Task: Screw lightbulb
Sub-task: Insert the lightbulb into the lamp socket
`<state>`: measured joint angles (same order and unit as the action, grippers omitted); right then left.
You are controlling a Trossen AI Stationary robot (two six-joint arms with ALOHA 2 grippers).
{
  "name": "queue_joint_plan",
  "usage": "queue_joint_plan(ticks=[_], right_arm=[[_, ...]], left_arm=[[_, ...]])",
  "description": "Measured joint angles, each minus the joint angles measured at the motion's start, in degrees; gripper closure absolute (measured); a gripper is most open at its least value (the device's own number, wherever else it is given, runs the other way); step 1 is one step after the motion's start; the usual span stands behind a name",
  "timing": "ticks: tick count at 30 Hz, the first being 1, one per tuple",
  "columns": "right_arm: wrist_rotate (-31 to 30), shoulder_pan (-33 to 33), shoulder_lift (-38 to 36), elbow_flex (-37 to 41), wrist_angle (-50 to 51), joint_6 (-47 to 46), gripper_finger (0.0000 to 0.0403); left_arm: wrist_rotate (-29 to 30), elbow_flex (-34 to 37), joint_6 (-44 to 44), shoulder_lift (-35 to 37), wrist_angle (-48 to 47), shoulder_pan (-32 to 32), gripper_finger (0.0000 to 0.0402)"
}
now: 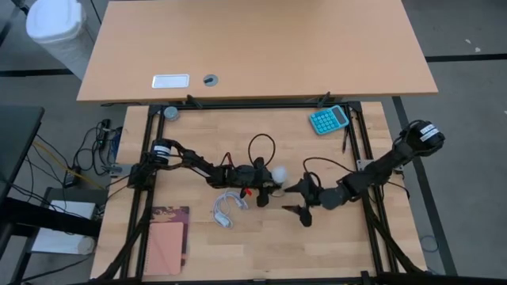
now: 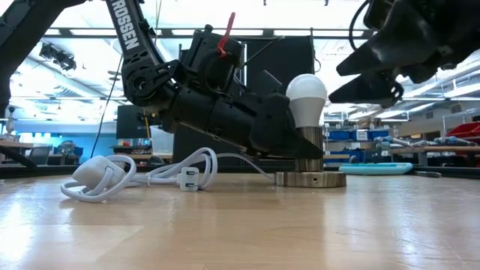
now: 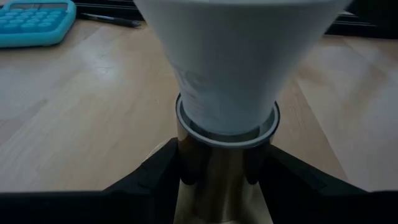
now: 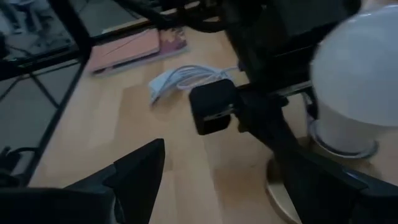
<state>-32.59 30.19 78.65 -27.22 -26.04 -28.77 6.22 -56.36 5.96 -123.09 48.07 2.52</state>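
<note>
The white lightbulb [image 2: 307, 91] stands upright with its tapered base [image 3: 230, 68] in the metal socket [image 2: 309, 150], which rises from a round flat disc [image 2: 310, 179] on the table. My left gripper [image 1: 268, 187] reaches in from the table's left and is shut on the socket. My right gripper [image 1: 299, 199] is open and empty, just to the right of the bulb and a little nearer; in the low view [image 2: 373, 71] it hangs at the globe's height. The bulb also shows in the right wrist view [image 4: 354, 81]. My left gripper pinches the socket's metal column [image 3: 224, 171] between its two fingers [image 3: 155, 177], just below the rim where the bulb's base enters. The fingers come in about level from the table's left. The socket stands upright with its disc on the table.
The socket's white cord and plug [image 1: 226, 210] lie coiled near my left gripper. A blue calculator [image 1: 328, 119] and a pen [image 1: 346, 139] lie at the far right. A pink notebook [image 1: 166, 237] lies at the near left.
</note>
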Motion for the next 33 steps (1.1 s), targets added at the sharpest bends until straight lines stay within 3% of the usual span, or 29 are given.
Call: queue_joint_plan(ticks=[5,12,23,33], right_arm=[[-3.7,1.3,0.0,0.0,3.9,-2.1,0.0098],[-6.8,-2.7,0.0,0.0,15.0,-3.0,0.0098],[1.3,-11.5,0.0,3.9,-1.4,8.2,0.0098],[4.2,-9.2,0.0,3.9,-3.1,7.1,0.0098]], left_arm=[[0.0,0.0,0.0,0.0,0.0,0.0,0.0211],[-0.1,0.0,0.0,0.0,0.0,0.0,0.0211],[-0.2,0.0,0.1,0.0,0.0,0.0,0.0211],[-0.4,0.0,0.0,0.0,0.0,0.1,0.0211]])
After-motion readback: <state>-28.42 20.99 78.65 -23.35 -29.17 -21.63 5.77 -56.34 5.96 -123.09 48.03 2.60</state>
